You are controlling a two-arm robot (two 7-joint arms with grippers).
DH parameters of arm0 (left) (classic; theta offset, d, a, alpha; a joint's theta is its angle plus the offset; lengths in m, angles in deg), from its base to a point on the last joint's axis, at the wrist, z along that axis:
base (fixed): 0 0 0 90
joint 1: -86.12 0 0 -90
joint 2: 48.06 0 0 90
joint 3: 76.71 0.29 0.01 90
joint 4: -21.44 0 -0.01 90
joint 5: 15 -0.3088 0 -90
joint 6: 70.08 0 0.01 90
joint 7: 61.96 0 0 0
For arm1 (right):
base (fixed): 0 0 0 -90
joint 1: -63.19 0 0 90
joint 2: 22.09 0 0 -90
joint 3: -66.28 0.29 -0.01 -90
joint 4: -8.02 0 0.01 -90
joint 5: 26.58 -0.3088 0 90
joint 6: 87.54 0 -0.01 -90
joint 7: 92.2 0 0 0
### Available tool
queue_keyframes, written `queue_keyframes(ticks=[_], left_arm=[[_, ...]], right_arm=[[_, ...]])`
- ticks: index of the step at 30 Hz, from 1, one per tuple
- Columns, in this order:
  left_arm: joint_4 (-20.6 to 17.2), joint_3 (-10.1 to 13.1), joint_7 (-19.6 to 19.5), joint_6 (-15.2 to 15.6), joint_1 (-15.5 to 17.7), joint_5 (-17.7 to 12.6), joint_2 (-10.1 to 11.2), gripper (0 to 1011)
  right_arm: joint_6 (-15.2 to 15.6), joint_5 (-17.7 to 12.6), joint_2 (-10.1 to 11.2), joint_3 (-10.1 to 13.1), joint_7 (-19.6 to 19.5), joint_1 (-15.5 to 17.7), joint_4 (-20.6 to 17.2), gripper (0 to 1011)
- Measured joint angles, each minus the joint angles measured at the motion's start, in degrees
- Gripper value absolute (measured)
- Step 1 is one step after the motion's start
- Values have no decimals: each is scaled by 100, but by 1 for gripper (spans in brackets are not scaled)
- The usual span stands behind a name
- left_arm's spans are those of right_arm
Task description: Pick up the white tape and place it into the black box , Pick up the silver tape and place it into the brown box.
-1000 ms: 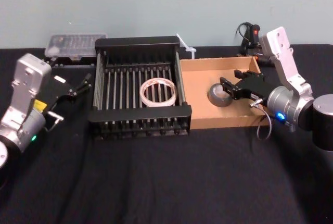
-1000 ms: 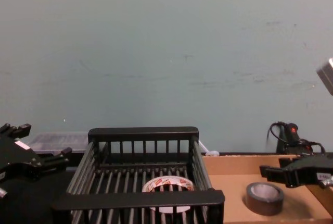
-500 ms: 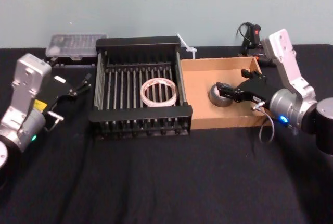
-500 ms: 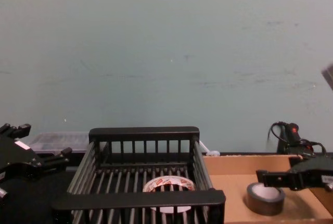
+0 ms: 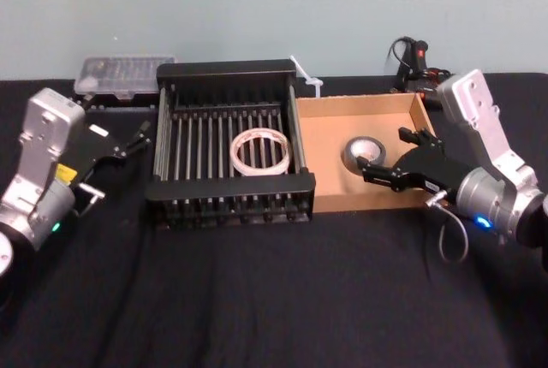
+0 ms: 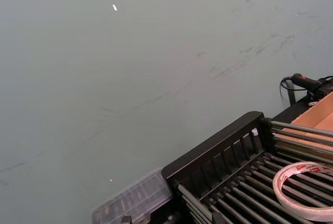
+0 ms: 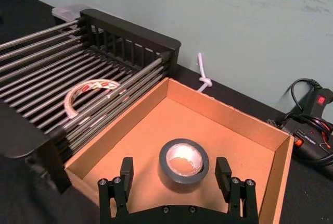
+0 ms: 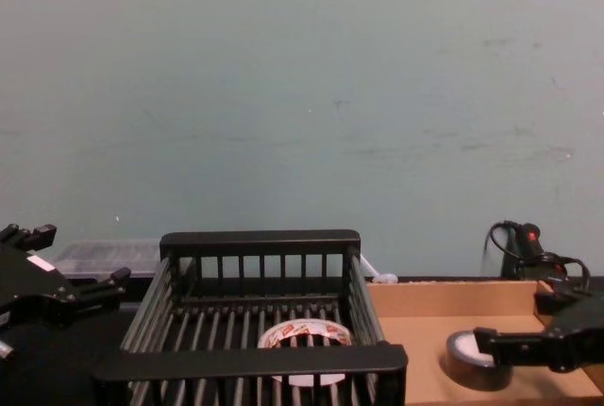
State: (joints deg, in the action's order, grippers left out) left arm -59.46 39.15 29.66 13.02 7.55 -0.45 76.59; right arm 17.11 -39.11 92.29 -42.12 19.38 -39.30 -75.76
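Note:
The white tape (image 5: 260,151) (image 7: 88,95) (image 8: 304,335) lies flat on the slatted floor of the black box (image 5: 227,186) (image 8: 255,361). Its edge also shows in the left wrist view as the white tape (image 6: 304,190). The silver tape (image 5: 365,152) (image 7: 183,160) (image 8: 472,354) lies flat in the brown box (image 5: 360,103) (image 7: 223,114). My right gripper (image 5: 382,151) (image 7: 175,172) is open over the tray's right side, its fingers above and to the right of the silver roll but not touching it. My left gripper (image 5: 116,161) (image 8: 75,255) is open and holds nothing, left of the black box.
A clear plastic case (image 5: 122,73) sits behind the black box's left corner. A white zip tie (image 5: 306,77) lies between the two boxes at the back. A black corded tool (image 5: 411,56) (image 7: 312,125) rests behind the brown box. Black cloth covers the table in front.
My right gripper has drawn back toward me and to the right, away from the silver tape, which stays in the brown box. The left arm has not moved.

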Motion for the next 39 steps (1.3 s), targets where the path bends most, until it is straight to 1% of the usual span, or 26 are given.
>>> queue_keyframes(ticks=[9,20,23,28,30,34,39], left_arm=[[1,0,0,0,0,0,0,1001],[0,0,0,0,0,0,0,1001],[0,0,0,0,0,0,0,1001],[0,0,0,0,0,0,0,1001],[0,0,0,0,0,0,0,1001],[0,0,0,0,0,0,0,1001],[0,0,0,0,0,0,0,1001]], right_arm=[[31,-55,148,107,-21,349,-391,1003],[31,-125,241,185,-56,613,-694,1002],[-47,-88,275,204,-128,736,-820,1003],[-351,-49,297,291,-168,960,-958,1002],[-461,-76,290,319,-149,1023,-961,1002],[-553,-131,263,338,-107,1060,-929,1002],[-784,-237,160,373,-79,1078,-789,1002]])
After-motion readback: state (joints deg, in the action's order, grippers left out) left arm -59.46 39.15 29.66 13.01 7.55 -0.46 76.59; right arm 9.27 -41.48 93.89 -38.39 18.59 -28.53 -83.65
